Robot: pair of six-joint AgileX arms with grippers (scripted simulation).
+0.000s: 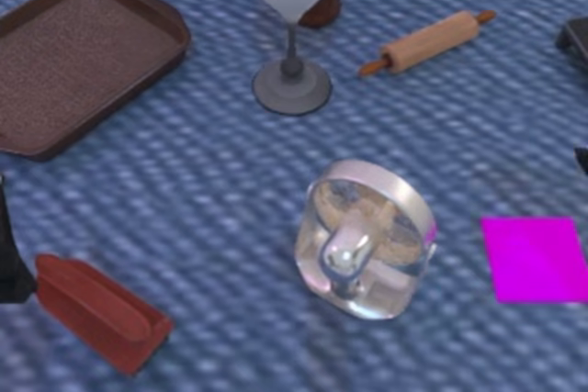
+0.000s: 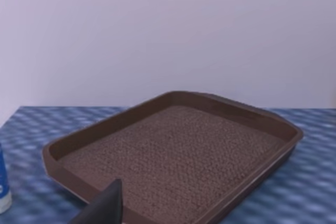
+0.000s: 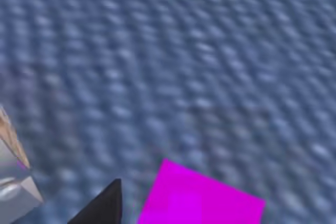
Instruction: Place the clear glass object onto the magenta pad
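Note:
The clear glass object [image 1: 364, 238], a squat thick-walled mug with its loop handle toward the table's front, stands mid-table, slightly right of centre. The magenta pad [image 1: 536, 259] lies flat to its right, a small gap away, with nothing on it. My right gripper [image 1: 582, 159] barely shows at the right edge, behind the pad. In the right wrist view one dark fingertip [image 3: 107, 205] hangs open beside the pad [image 3: 199, 200], and a corner of the mug [image 3: 13, 184] shows. My left gripper [image 1: 9, 259] sits parked at the left edge, open and holding nothing.
A brown tray [image 1: 28, 140] lies at the back left. A frosted wine glass [image 1: 292, 84] stands at the back centre, a wooden rolling pin [image 1: 427, 41] at the back right. A red-brown block [image 1: 101, 311] lies front left. A dark object [image 1: 575, 39] sits at the right edge.

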